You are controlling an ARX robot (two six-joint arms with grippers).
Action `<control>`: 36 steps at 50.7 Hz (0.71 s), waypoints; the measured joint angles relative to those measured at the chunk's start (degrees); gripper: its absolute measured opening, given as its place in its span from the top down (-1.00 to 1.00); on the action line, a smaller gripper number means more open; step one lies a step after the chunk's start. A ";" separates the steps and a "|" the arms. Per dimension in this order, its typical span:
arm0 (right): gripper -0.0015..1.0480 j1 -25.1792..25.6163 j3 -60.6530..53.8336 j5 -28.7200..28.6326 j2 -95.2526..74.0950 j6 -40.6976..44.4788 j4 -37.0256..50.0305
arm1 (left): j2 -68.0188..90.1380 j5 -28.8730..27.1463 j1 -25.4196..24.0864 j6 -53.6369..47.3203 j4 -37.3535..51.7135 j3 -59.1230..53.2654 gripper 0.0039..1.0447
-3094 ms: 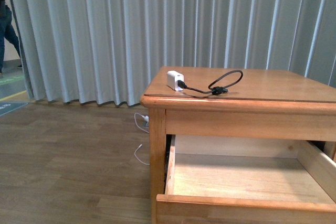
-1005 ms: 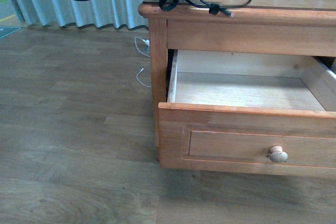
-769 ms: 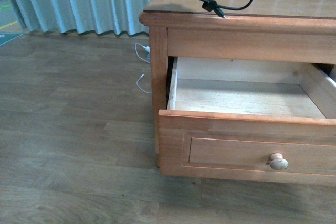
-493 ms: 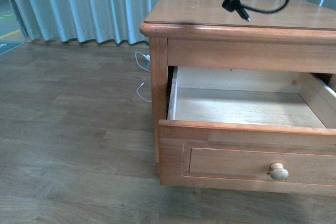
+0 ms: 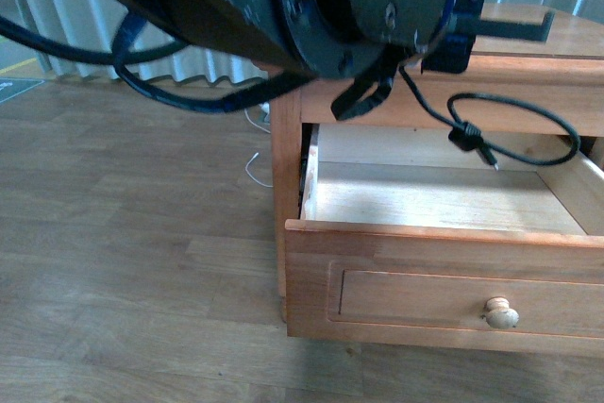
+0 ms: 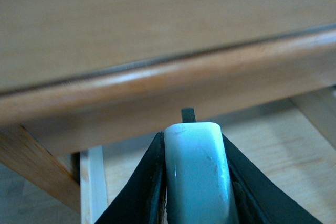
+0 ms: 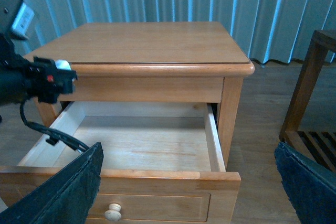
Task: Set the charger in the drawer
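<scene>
The left tool (image 6: 194,198) clamps the white charger (image 6: 194,156) over the open drawer (image 5: 444,197) (its black cable (image 5: 514,143) dangles into it). Pickup looks done, while lowering and release remain.

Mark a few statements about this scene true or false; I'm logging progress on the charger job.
The drawer is open. True.
The charger lies on the cabinet top. False: the left gripper holds it.
Its cable hangs over the drawer. True.
The right gripper grips the knob. False: it is open, apart from the knob.
</scene>
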State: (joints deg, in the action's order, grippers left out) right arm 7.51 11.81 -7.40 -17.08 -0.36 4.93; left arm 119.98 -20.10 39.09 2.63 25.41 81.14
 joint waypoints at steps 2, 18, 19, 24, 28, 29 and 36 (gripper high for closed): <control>-0.85 0.00 0.00 0.00 0.00 0.00 0.00 | 1.31 -0.09 0.07 0.42 -0.24 0.33 0.55; -0.85 0.00 0.00 0.00 0.02 0.00 0.00 | 9.86 -0.72 0.46 4.09 -4.02 6.51 0.55; -0.85 0.00 0.00 0.00 0.00 0.00 0.00 | 10.25 -0.72 0.44 4.26 -4.46 7.10 0.55; -0.85 0.00 0.00 0.00 0.00 0.00 0.00 | 11.67 -1.60 0.17 5.03 -5.42 9.33 0.55; -0.85 0.00 0.00 0.00 0.00 0.00 0.00 | 12.37 -2.05 -0.09 5.49 -5.81 10.64 0.35; -0.85 0.00 0.00 0.00 0.00 0.00 0.00 | 12.41 -2.38 -0.11 5.46 -5.88 10.82 0.24; -0.85 0.00 0.00 0.00 0.02 0.00 0.00 | 11.47 -2.95 -0.24 5.42 -4.00 9.27 -0.31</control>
State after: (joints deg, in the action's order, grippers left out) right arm 7.51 11.81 -7.40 -17.06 -0.36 4.93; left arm 131.46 -23.05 38.85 8.05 21.41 90.41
